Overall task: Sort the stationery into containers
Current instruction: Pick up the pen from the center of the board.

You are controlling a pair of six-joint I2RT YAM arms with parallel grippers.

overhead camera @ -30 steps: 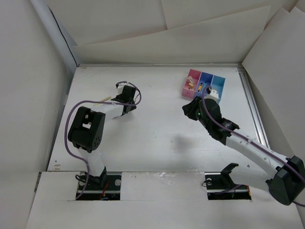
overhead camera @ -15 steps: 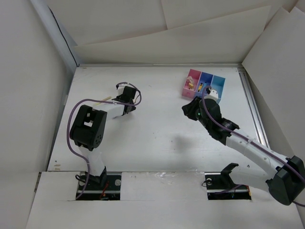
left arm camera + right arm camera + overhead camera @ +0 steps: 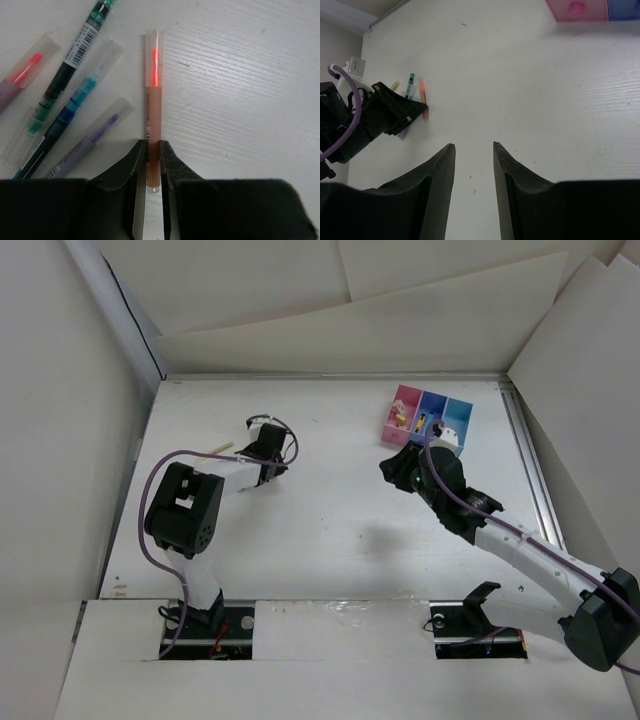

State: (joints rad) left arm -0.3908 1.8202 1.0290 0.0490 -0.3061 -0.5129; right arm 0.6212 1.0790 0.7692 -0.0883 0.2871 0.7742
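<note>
Salmon-barrelled plastic pen (image 3: 152,100): grasp step, left gripper (image 3: 153,159) clenched on its near end.
Right gripper (image 3: 474,146): released, empty.
Next: looks like a straight lift, then over to the joined plastic bins (image 3: 407,390).

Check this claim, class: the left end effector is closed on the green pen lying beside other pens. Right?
No: the left wrist view shows the left end effector closed on the orange pen, not the green pen.

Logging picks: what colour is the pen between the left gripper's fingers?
The pen is peach-brown, tip red-orange; clearest in left wrist view.
</note>
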